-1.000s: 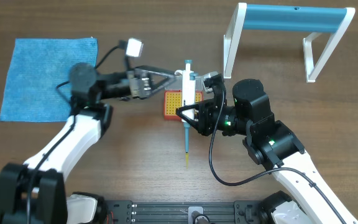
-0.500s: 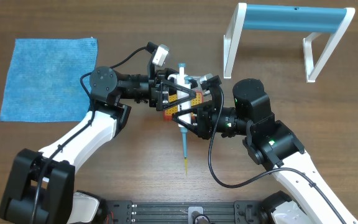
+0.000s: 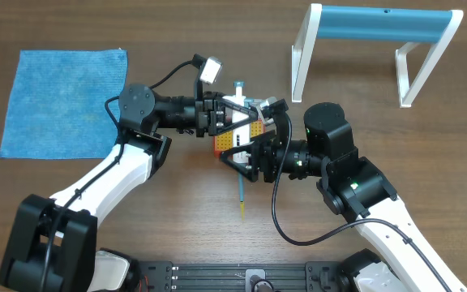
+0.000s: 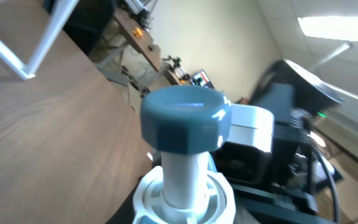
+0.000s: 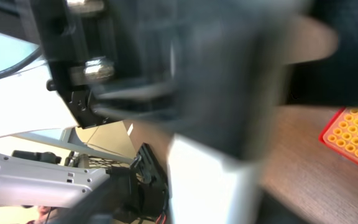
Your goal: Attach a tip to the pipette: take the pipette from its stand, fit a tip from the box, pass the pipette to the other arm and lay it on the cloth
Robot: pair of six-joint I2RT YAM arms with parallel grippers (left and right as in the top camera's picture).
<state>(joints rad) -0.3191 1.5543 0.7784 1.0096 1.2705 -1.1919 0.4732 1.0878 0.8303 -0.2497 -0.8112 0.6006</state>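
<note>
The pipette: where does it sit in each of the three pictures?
Top view: the pipette is mid-table, its thin end pointing down the picture.
Left wrist view: the pipette's blue-grey top, close up, centre.
Right wrist view: its blurred white body, lower middle.
Shared landmark: the orange tip box, also at the right wrist view's edge.

Brought the left gripper (image 3: 232, 113) rightward from left of centre in the top view, up against the upper body of the pipette (image 3: 242, 191). Tilted the pipette's blue top slightly leftward. Shifted the right gripper (image 3: 243, 158) a little down-left in the frame.
</note>
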